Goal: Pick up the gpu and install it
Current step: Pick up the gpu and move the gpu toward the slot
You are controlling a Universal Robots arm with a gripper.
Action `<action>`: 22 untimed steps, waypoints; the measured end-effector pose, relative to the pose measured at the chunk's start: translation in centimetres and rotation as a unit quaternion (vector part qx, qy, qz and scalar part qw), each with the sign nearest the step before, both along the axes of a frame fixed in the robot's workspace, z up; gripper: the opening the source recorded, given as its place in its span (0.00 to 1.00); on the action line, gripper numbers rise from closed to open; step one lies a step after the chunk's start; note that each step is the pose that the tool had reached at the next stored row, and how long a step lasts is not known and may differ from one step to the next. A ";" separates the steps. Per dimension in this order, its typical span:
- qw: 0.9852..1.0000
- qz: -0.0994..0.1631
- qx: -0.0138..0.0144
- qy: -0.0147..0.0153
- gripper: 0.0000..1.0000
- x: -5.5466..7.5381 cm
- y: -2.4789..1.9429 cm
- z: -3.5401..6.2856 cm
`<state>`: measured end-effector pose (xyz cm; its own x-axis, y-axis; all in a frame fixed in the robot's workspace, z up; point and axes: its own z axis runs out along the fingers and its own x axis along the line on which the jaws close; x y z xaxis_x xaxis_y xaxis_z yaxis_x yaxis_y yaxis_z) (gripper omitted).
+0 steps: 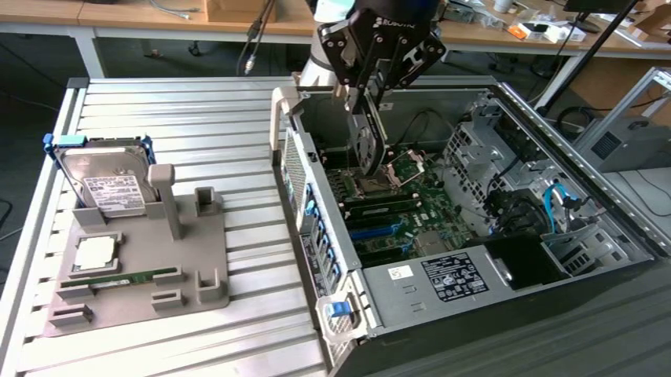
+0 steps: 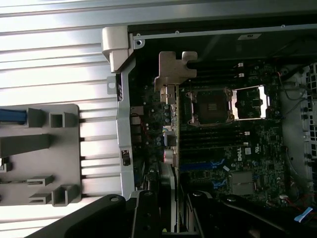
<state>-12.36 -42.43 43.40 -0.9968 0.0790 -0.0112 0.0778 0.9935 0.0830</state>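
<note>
The end effector is clamped on the gpu, holding it upright on edge inside the open computer case. The card hangs above the motherboard, close over the CPU socket. In the wrist view its silver bracket lies toward the case's far side wall, not toward the rear panel, on the exterior view's left. To seat it well, I judge the card's lower edge should run along a blue slot nearer than the socket. It should be kept vertical, with the bracket snug to that panel.
</note>
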 end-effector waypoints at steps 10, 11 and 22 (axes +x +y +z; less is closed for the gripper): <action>1.000 0.000 0.000 0.000 0.27 0.4 0.00 -0.02; 1.000 0.000 0.000 0.000 0.27 0.4 0.00 -0.02; 1.000 0.000 0.000 0.000 0.27 0.8 0.00 -0.03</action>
<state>-11.52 -42.43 43.36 -0.9968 0.0791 -0.0112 0.0779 0.9935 0.0830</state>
